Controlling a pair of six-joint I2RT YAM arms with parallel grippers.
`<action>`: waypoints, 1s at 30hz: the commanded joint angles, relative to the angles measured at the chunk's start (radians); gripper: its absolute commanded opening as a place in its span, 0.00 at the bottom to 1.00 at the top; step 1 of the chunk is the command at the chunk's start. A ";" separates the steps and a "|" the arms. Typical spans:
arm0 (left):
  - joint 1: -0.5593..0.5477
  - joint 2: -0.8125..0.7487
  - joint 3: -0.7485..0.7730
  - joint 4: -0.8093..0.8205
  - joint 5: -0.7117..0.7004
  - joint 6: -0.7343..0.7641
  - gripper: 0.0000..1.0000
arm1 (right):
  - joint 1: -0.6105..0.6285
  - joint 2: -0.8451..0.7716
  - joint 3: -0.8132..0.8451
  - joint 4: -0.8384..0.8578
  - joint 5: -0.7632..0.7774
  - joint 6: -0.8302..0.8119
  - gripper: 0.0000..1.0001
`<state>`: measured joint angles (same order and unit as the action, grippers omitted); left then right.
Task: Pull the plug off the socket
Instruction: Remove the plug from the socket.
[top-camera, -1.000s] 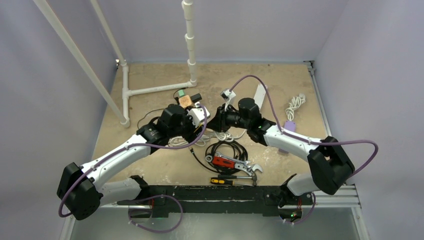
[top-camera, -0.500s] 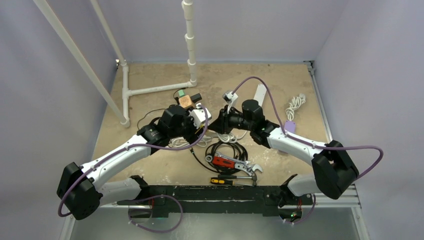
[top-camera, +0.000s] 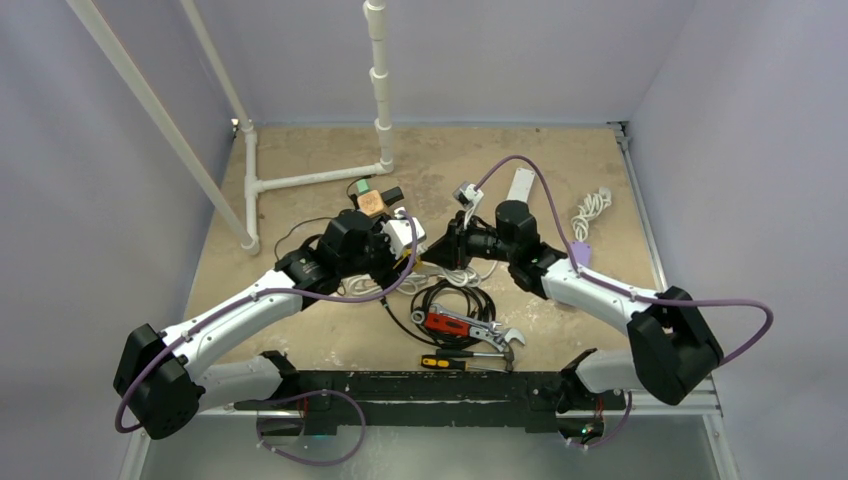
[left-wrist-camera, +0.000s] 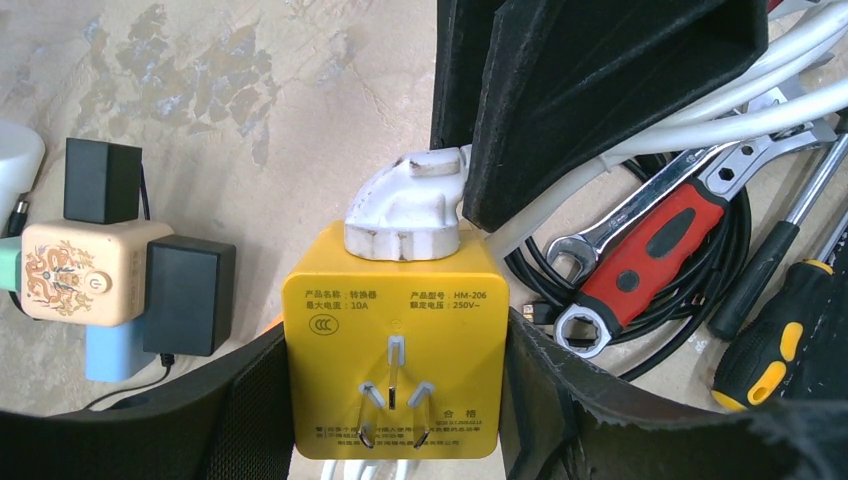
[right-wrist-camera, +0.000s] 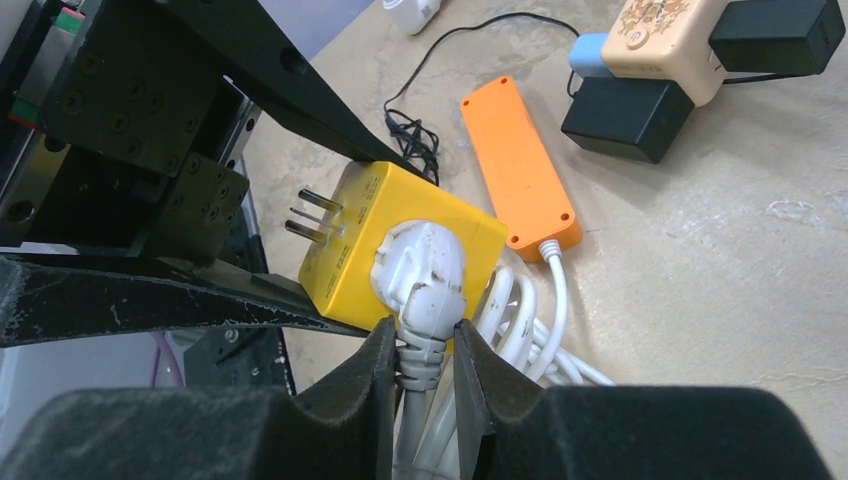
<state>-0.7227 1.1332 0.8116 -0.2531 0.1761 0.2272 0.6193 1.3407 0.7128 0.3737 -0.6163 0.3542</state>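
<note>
The socket is a yellow cube adapter (left-wrist-camera: 395, 300) with its own metal prongs facing the left wrist camera. My left gripper (left-wrist-camera: 395, 400) is shut on it, one pad against each side. The white plug (left-wrist-camera: 405, 210) sits seated in the socket's side face, next to the pronged one. In the right wrist view my right gripper (right-wrist-camera: 422, 350) is shut on the plug (right-wrist-camera: 420, 265) at its ribbed grey neck, just below the socket (right-wrist-camera: 355, 230). From above, the left gripper (top-camera: 405, 240) and the right gripper (top-camera: 440, 246) meet at the table's middle and hide most of the socket.
An orange power strip (right-wrist-camera: 520, 175) lies beside a coil of white cable (right-wrist-camera: 520, 320). A beige adapter with black chargers (left-wrist-camera: 85, 272) sits to the left. A red-handled wrench (left-wrist-camera: 650, 245), a screwdriver (left-wrist-camera: 770, 330) and black cable lie to the right. White pipes (top-camera: 300, 180) stand at the back.
Both grippers are still joined at the socket and plug; the right one has drifted slightly to the right, and the right arm's elbow has swung right. Neither grip has changed.
</note>
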 joint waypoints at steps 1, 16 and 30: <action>0.011 0.004 0.054 0.074 0.001 -0.012 0.00 | 0.036 -0.067 0.015 0.053 0.019 0.033 0.00; 0.007 0.039 0.060 0.076 0.022 -0.023 0.00 | 0.141 -0.111 0.074 -0.054 0.234 0.056 0.00; -0.007 0.045 0.056 0.067 0.006 -0.009 0.00 | -0.072 -0.143 -0.024 0.036 -0.031 0.001 0.00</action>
<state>-0.7319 1.1740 0.8379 -0.2253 0.1986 0.2241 0.6147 1.2533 0.7002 0.2859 -0.4831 0.3847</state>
